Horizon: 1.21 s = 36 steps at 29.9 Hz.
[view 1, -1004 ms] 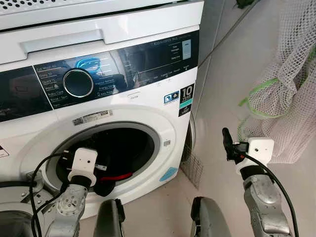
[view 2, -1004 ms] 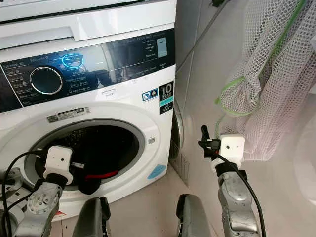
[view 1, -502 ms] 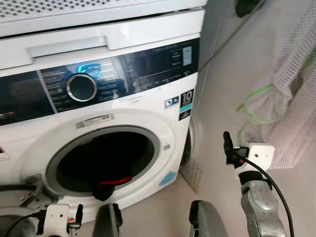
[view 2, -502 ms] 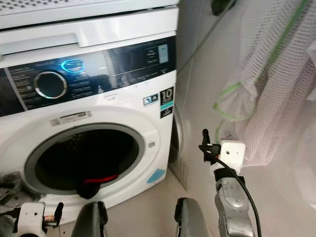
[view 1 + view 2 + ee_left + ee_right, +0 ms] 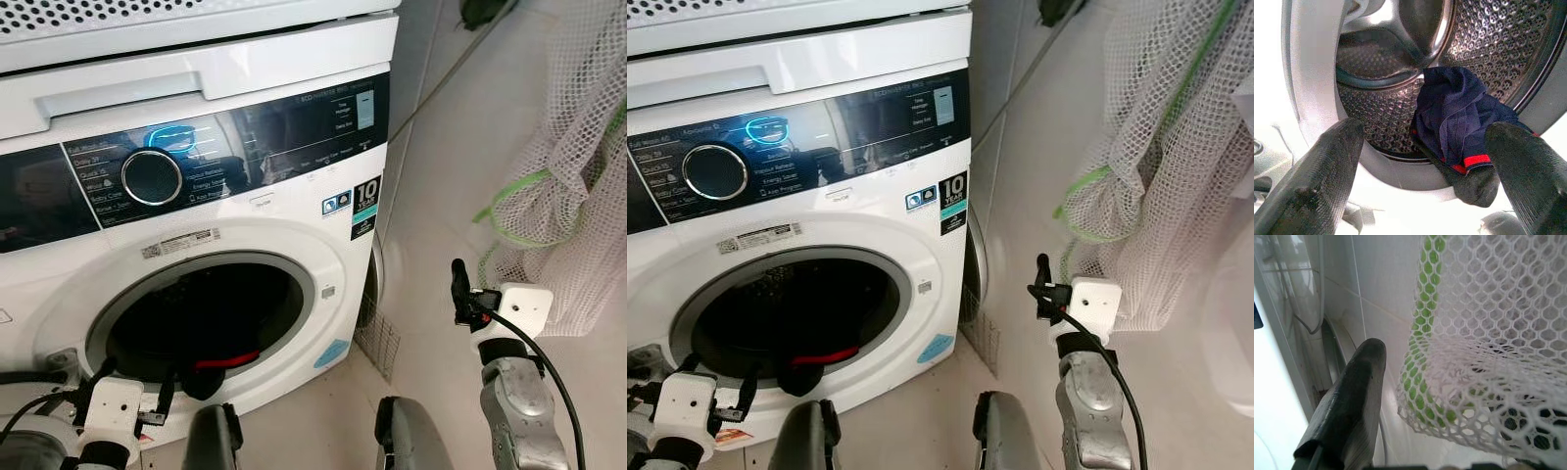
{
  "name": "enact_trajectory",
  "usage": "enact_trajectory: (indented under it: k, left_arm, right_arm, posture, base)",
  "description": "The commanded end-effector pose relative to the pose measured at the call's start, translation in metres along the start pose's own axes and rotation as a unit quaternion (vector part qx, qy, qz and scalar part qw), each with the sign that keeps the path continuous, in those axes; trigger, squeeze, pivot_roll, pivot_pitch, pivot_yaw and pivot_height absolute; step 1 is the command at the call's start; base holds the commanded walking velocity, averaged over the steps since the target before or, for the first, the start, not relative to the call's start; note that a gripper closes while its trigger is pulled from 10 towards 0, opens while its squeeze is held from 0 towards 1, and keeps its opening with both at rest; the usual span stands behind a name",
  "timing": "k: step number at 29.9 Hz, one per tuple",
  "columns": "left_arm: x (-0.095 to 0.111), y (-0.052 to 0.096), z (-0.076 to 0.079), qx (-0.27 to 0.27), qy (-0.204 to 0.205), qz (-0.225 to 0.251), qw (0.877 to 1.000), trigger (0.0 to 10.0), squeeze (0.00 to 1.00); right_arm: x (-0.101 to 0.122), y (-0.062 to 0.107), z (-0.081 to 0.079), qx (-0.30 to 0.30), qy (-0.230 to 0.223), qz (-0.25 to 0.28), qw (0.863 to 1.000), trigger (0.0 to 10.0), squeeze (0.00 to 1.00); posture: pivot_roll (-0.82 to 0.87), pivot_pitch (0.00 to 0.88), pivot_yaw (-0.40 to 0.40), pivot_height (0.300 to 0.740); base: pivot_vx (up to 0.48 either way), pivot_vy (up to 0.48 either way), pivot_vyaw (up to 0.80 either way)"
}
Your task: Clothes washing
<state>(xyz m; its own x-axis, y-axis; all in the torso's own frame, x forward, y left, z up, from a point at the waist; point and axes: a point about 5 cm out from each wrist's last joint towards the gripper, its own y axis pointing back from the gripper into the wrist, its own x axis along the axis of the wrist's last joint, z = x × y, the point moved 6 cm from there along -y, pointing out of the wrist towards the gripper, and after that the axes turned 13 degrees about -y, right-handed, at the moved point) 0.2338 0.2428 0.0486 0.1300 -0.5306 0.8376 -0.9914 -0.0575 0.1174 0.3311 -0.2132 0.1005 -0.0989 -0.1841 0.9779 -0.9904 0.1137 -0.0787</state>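
A white front-loading washing machine (image 5: 323, 245) stands before me with its round opening uncovered. A navy garment with a red band (image 5: 223, 362) hangs over the lower lip of the steel drum (image 5: 1488, 44). My left gripper (image 5: 132, 382) is low in front of the opening, a short way from that garment (image 5: 1459, 117). It is open (image 5: 1425, 129) with nothing between its fingers. My right gripper (image 5: 458, 284) is raised on the right, shut and empty, close beside a white mesh laundry bag with green trim (image 5: 578, 166). The bag's netting (image 5: 1488, 333) hangs over one of the fingers (image 5: 1359, 396).
The dark control panel carries a lit display and a round dial (image 5: 151, 177). A tiled wall (image 5: 441, 147) runs close along the machine's right side, with a mesh grille (image 5: 377, 338) low in the gap. My own legs (image 5: 411, 436) are at the bottom edge.
My left gripper has drawn back out of the drum opening and dropped low, leaving the garment on the lip. The right gripper has hardly moved. The camera has shifted slightly.
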Motion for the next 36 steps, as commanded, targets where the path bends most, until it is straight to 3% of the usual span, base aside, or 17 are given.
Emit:
enact_trajectory:
  k: [1,22,23,25,26,27,30,36]
  left_arm:
    - [0.004,0.000,0.001,-0.006,-0.004,0.005,1.000,10.0,0.00]
    - [0.004,0.000,0.001,-0.006,-0.004,0.005,1.000,10.0,0.00]
    - [0.007,0.008,0.004,-0.032,-0.010,0.008,0.999,10.0,0.00]
    - [-0.026,-0.010,-0.007,-0.014,0.003,-0.066,0.998,10.0,0.00]
    - [-0.026,-0.010,-0.007,-0.014,0.003,-0.066,0.998,10.0,0.00]
    - [-0.050,-0.017,-0.008,-0.001,0.012,-0.115,0.993,10.0,0.00]
    - [-0.066,-0.014,-0.003,-0.002,0.021,-0.143,0.989,10.0,0.00]
    - [-0.072,-0.012,0.007,-0.020,0.025,-0.154,0.988,10.0,0.00]
  right_arm:
    - [0.000,-0.001,0.000,-0.001,0.000,0.002,1.000,10.0,0.00]
    - [0.000,-0.001,0.000,-0.001,0.000,0.002,1.000,10.0,0.00]
    - [0.001,-0.001,0.000,-0.004,0.000,0.005,1.000,10.0,0.00]
    - [0.000,0.002,0.002,-0.009,-0.001,0.004,1.000,10.0,0.00]
    - [0.000,0.002,0.002,-0.009,-0.001,0.004,1.000,10.0,0.00]
    - [-0.001,0.004,0.003,-0.010,-0.001,0.002,1.000,10.0,0.00]
    - [-0.001,0.004,0.002,-0.009,-0.001,0.003,1.000,10.0,0.00]
    - [0.000,0.003,0.003,-0.009,0.000,0.004,1.000,10.0,0.00]
  posture:
    - [0.08,0.000,0.000,0.540]
    - [0.08,0.000,0.000,0.540]
    - [0.08,0.177,0.193,0.540]
    - [0.09,0.201,0.174,0.540]
    - [0.09,0.201,0.174,0.540]
    - [0.09,0.202,0.172,0.540]
    - [0.09,0.202,0.171,0.540]
    - [0.09,0.204,0.165,0.540]
  base:
    - [0.000,0.000,0.00]
    - [0.000,0.000,0.00]
    - [0.000,0.000,0.00]
    - [0.000,0.000,0.00]
    - [0.000,0.000,0.00]
    - [0.000,0.000,0.00]
    - [0.000,0.000,0.00]
    - [0.000,0.000,0.00]
